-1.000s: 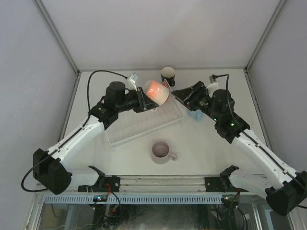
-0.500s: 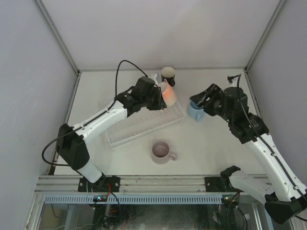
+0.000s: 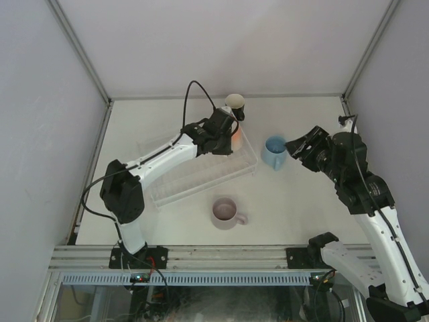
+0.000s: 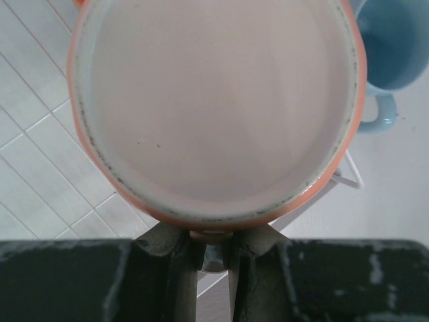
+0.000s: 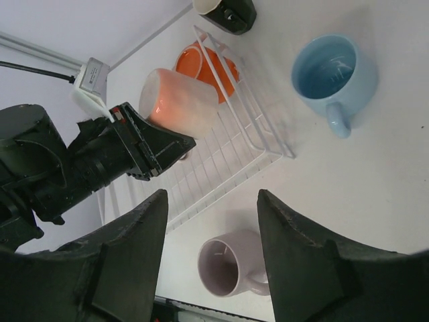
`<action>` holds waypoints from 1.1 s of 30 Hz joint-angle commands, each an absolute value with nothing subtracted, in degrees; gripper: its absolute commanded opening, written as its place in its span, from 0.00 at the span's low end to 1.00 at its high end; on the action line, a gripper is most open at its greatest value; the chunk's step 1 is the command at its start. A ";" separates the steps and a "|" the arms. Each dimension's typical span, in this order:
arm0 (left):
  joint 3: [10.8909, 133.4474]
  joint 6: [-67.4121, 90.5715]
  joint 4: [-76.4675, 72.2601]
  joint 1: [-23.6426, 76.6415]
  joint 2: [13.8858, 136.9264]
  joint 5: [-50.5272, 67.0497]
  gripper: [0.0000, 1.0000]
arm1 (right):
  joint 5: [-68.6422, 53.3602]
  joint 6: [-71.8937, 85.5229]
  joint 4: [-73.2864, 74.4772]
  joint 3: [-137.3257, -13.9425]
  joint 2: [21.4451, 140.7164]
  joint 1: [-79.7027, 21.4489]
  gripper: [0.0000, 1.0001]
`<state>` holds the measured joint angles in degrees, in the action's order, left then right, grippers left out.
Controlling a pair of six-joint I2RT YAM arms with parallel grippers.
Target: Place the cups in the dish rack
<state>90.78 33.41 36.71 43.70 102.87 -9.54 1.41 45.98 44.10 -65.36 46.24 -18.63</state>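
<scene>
My left gripper (image 4: pixel 214 249) is shut on the rim of the peach-pink mug (image 4: pixel 214 100), which it holds tilted just above the far right end of the white wire dish rack (image 3: pixel 194 176). The right wrist view shows this mug (image 5: pixel 177 100) beside an orange mug (image 5: pixel 206 67) lying in the rack (image 5: pixel 228 151). My right gripper (image 5: pixel 213 194) is open and empty, hovering right of the light blue mug (image 3: pixel 273 151). The lilac mug (image 3: pixel 226 212) stands in front of the rack. The black mug (image 3: pixel 234 104) stands behind it.
The left arm (image 3: pixel 161 157) stretches diagonally over the rack. The light blue mug also shows in the left wrist view (image 4: pixel 395 47) and the right wrist view (image 5: pixel 332 74). Grey walls close in the table on three sides.
My left gripper has carried the peach-pink mug right and down toward the rack's far right end. My right gripper has drawn back to the right, uncovering the light blue mug.
</scene>
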 commanded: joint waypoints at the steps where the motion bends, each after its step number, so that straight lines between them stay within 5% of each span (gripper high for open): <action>1: 95.94 30.88 35.54 44.90 103.16 -14.47 0.00 | 0.60 44.06 43.84 -67.32 45.92 -17.30 0.55; 33: 93.75 28.54 29.39 45.70 114.43 -12.72 0.00 | -0.35 43.06 44.92 -66.98 46.19 -15.03 0.55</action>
